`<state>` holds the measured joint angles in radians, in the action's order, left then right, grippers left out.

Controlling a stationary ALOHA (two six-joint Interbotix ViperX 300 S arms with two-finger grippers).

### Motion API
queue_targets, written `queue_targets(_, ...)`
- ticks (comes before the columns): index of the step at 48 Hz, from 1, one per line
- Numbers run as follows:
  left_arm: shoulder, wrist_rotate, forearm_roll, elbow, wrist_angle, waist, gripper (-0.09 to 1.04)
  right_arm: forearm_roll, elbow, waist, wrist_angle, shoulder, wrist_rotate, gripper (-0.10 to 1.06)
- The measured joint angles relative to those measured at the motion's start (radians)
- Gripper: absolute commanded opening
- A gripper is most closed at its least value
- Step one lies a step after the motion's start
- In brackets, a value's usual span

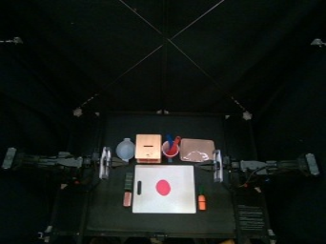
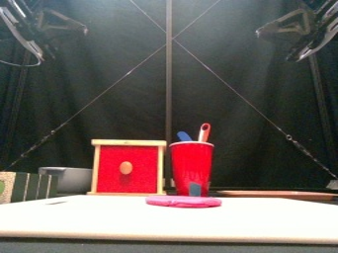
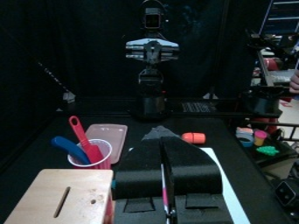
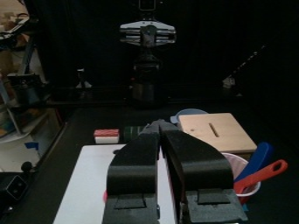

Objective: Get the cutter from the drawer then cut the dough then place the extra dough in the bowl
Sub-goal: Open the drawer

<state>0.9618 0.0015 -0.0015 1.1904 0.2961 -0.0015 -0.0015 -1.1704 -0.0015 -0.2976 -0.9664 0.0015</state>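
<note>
— What does the front view keep back?
— The left arm [image 2: 20, 35] and the right arm [image 2: 297, 28] are cut off at its top edge. The wooden box [image 2: 128, 168] has its red drawer front shut, so the inside is hidden.
— And the dough [image 1: 162, 186]?
— In the left wrist view the left pincer [image 3: 160, 133] covers it, save a red sliver between the jaws. From above, the toy [image 1: 128, 197] left of the white board [image 1: 163, 206] is too small to name.

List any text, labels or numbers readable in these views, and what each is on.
None can be read: the wooden box, red cup, white cutting board and dough carry no visible print.
</note>
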Motion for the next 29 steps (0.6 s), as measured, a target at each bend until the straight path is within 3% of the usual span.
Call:
queue_targets(10, -0.072, -0.018, -0.098, -0.029, 0.057, -0.002, 0.02, 0.031, 0.041, -0.064, 0.005, 0.089, 0.031, 0.05)
queue_targets(18, -0.160, -0.100, -0.388, -0.011, 0.207, -0.008, 0.01, 0.052, 0.179, -0.141, 0.044, 0.272, 0.035, 0.05)
queue_targets(24, -0.230, -0.158, -0.595, 0.025, 0.310, -0.048, 0.01, 0.008, 0.325, -0.192, 0.144, 0.445, 0.040, 0.05)
queue_targets(29, -0.307, -0.192, -0.729, 0.041, 0.380, -0.110, 0.01, -0.020, 0.451, -0.209, 0.229, 0.572, 0.040, 0.05)
